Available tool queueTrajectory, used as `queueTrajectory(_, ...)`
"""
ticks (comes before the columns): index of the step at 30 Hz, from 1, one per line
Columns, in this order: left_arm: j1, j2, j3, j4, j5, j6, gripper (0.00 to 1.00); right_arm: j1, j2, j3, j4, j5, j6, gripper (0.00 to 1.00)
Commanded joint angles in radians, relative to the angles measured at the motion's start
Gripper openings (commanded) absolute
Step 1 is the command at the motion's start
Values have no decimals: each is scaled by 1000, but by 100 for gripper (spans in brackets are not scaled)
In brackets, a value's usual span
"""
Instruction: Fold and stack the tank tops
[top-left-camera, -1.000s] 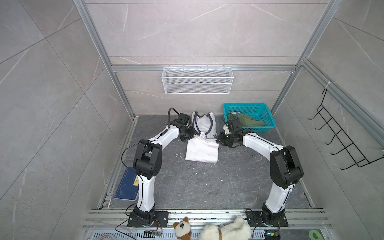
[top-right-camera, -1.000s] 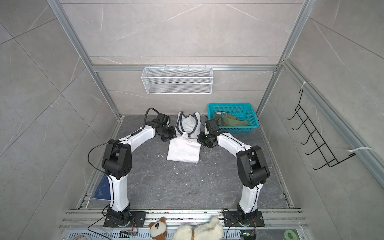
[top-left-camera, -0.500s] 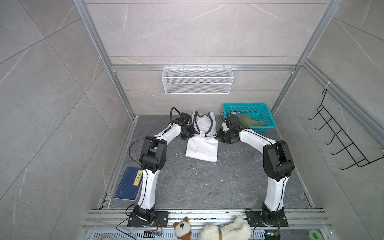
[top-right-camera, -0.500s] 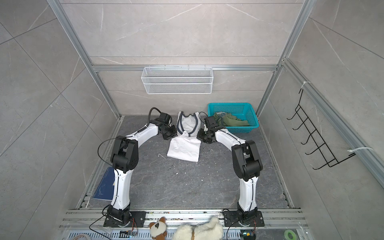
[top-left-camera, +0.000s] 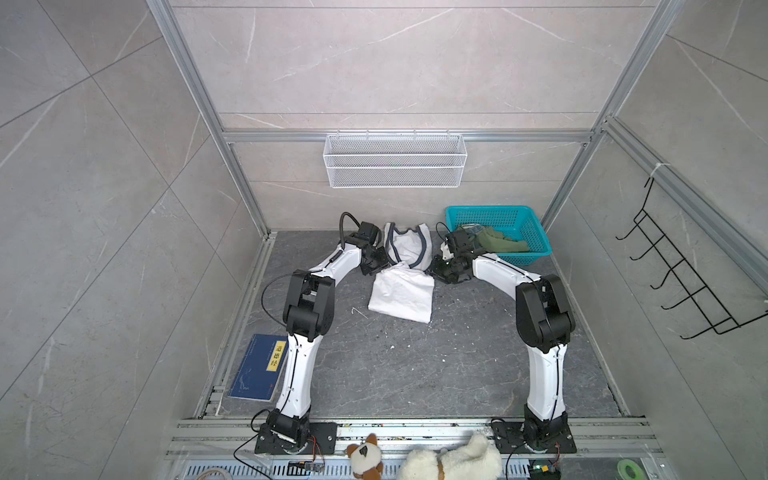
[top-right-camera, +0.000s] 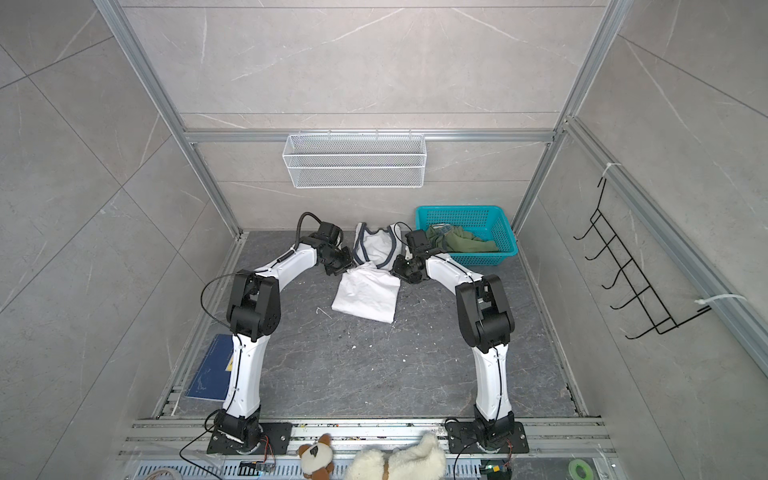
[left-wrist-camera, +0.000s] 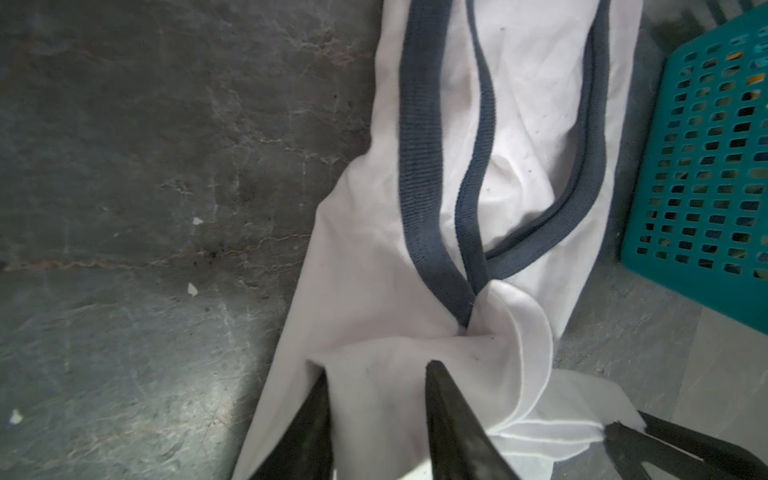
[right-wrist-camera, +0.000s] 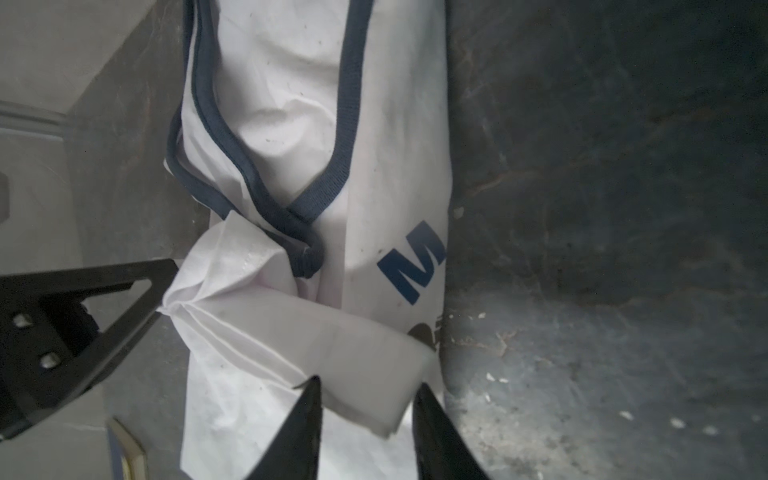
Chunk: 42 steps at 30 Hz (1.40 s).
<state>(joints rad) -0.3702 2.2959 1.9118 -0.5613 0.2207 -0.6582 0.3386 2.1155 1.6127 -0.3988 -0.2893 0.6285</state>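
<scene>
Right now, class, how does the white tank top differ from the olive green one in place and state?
The white tank top, edged in navy, lies on the grey tabletop; the olive tank top sits in the teal basket. The white tank top is spread out and partly folded; the olive tank top is bunched up. Both are cloth, at the table's far end.

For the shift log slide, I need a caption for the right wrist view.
Right gripper, jaws apart, at the folded-over hem of the white tank top on the dark tabletop.
</scene>
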Motion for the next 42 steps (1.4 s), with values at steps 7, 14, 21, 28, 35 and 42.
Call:
queueTrajectory(7, 6, -277, -171, -46, -219, 71, 60, -5, -121, -13, -105, 102, -118, 65)
queueTrajectory(14, -2, -488, -466, 18, -140, 133, 62, 5, -275, -230, -36, 21, -121, 66)
queueTrajectory(21, -24, -532, -686, 97, -21, 125, 63, 47, -398, -521, 98, -57, -13, 65)
queueTrajectory(28, -22, -527, -796, 241, 48, 99, 65, 92, -433, -702, 285, -126, 89, 65)
queueTrajectory(35, -5, -547, -867, 377, 66, 37, 65, 108, -419, -788, 437, -141, 177, 65)
queueTrajectory(42, 16, -518, -897, 405, 61, 9, 61, 123, -364, -818, 530, -129, 255, 62)
